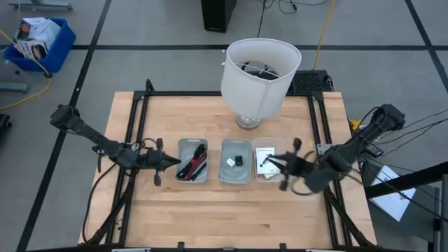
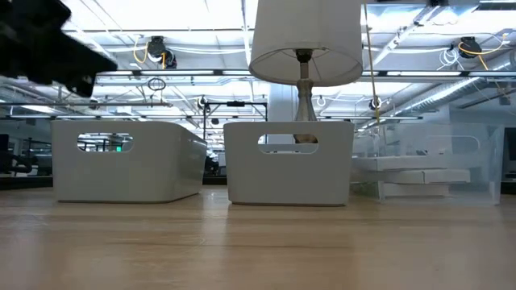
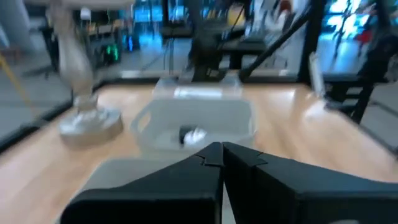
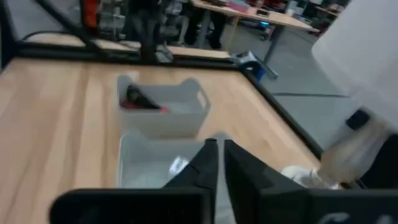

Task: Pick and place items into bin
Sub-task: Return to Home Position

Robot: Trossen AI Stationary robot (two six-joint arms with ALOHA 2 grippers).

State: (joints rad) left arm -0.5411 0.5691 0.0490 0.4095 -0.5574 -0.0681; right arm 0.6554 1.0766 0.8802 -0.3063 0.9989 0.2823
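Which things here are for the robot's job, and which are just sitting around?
For the job: cable bundles in the left bin; black cube and white piece in the middle bin; white packets in the clear bin; left gripper beside the left bin, right gripper by the clear bin.
Just lying about: lamp; blue crate on the floor.

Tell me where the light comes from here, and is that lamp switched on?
Low view: the light comes from ceiling lights in the room behind; the lamp shade shows no evident glow. High view: lighting is even, with only soft shadows on the table.
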